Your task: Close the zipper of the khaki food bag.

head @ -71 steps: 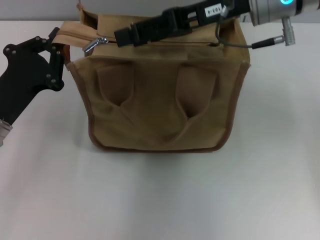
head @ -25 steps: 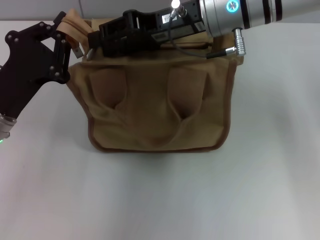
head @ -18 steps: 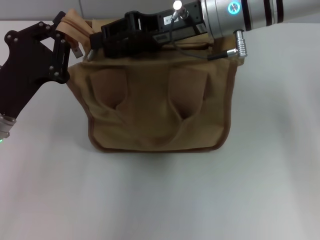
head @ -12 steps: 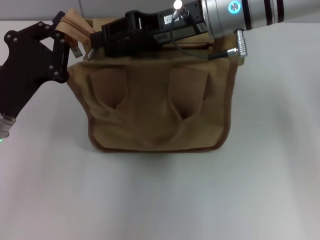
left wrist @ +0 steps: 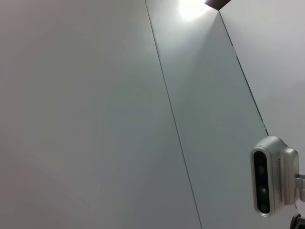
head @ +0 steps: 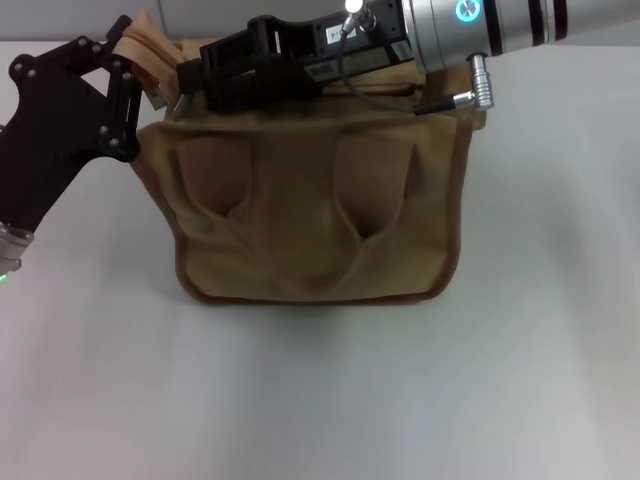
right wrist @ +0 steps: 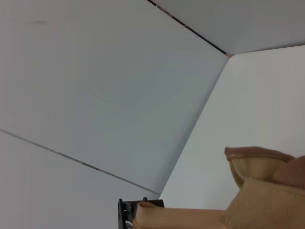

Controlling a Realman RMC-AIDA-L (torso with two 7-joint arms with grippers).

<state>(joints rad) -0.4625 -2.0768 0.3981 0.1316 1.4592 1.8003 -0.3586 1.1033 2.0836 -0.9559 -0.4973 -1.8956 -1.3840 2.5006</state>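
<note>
Boxy tan canvas food bag (head: 315, 215) upright on white worktop (head: 320, 400), centre frame. Khaki zipper line (head: 170, 95) along its top edge, upper left. Right claw (head: 195, 80) over silver pull; left claw (head: 125, 70) clenched on bag's upper-left corner tab. Right claw's grip: cannot tell.

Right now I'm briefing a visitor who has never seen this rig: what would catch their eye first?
The khaki food bag fills the middle of the white table, one loop handle facing the camera. The right gripper reaches across the bag's top toward its left end, and the left gripper sits at the bag's upper left corner, against a raised khaki flap.
</note>
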